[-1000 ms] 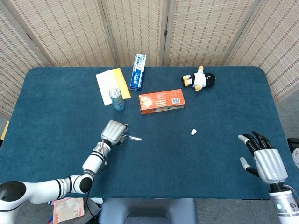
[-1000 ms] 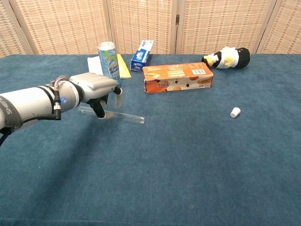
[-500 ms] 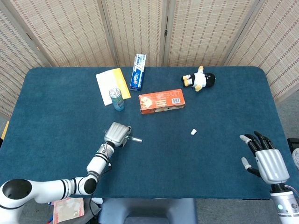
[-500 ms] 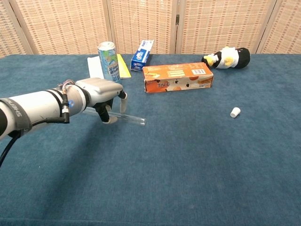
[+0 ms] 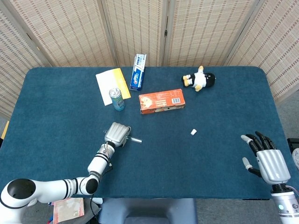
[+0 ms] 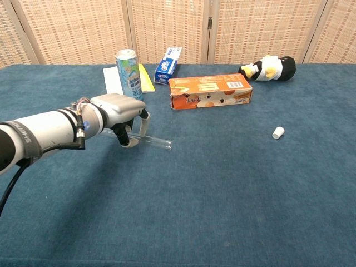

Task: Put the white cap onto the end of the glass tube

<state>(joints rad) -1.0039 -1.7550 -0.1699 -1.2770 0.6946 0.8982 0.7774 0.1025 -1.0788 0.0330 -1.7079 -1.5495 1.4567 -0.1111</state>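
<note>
left hand (image 6: 119, 114): fingers curled down over the glass tube (image 6: 156, 142), which lies flat on the table (image 6: 222, 189); a firm grip cannot be confirmed.
white cap (image 6: 278, 132): found on the table, well right of the tube.
right hand (image 5: 267, 161): held wide, nothing in it, near the right edge.

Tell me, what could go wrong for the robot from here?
1. The glass tube lies flat on the table under the left hand, whose fingers reach down around it. It is thin and round, so it might roll away or slip from them.
2. The white cap is tiny and lies apart from the right hand, which is open. It could be knocked aside in picking.
</note>
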